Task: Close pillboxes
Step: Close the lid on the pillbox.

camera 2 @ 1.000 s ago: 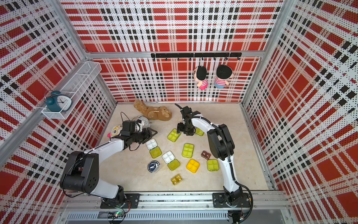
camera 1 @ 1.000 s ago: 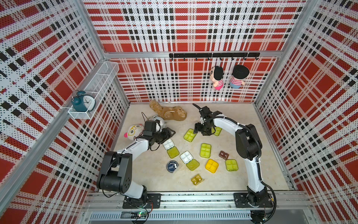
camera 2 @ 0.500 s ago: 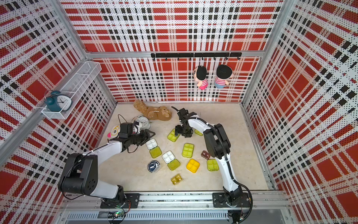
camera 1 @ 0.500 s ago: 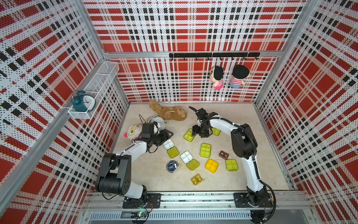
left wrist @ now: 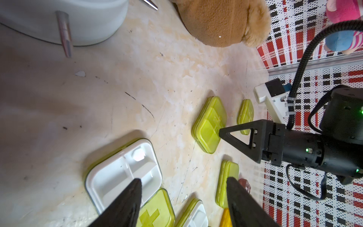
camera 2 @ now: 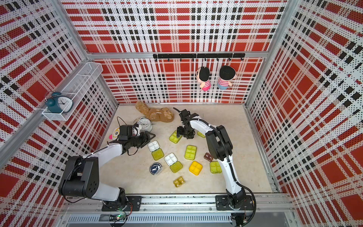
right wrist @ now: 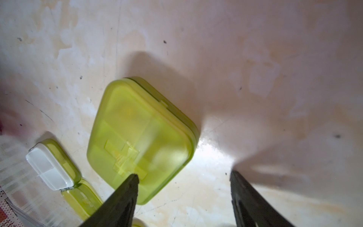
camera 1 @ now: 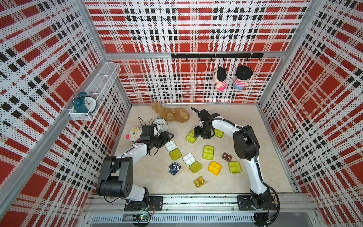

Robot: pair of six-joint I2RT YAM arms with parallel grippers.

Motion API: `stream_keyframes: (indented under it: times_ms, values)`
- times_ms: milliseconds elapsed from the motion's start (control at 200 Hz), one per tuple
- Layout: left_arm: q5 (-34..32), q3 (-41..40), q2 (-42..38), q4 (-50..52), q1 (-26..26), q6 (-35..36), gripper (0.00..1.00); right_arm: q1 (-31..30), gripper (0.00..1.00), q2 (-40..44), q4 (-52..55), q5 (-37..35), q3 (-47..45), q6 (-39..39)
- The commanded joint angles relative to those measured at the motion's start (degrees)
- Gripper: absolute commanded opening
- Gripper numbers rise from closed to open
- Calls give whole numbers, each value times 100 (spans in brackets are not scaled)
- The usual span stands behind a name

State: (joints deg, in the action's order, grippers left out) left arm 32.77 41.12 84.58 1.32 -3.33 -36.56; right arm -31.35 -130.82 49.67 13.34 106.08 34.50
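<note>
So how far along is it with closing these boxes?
Looks done: the lime box under the open right gripper and the orange-yellow box lie shut. In hand: the open left gripper hovers by an open white-tray box. Left: that one, a second open box, seemingly the amber box.

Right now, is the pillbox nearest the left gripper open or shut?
Open: the pillbox shows its white cells, green lid flat beside them.

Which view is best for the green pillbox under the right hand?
Right wrist: the green pillbox is large and close, lid seam and embossed cross visible. Both top views show it small, partly behind the right hand. Left wrist shows it oblique, farther off.
</note>
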Motion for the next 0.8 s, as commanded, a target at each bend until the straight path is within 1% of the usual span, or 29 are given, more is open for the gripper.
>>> stream_keyframes:
  times_ms: [0,145,421,521,651,792]
  values:
    - [71,-137,-208,41,91,157,70,-91,75,-347,306,-294,-37,-61]
    - [71,-205,-300,127,120,213,70,-95,75,-440,274,-298,0,-72]
    - [41,-254,-517,320,141,307,71,-86,76,-541,332,-311,397,-238]
    - [106,-118,-455,303,-37,393,71,-90,76,-237,122,-154,246,-233]
    - [-123,111,-292,286,-330,363,71,-85,76,292,-345,59,-115,-149]
    - [-122,220,-102,176,-447,263,71,-90,76,278,-324,250,-61,-40]
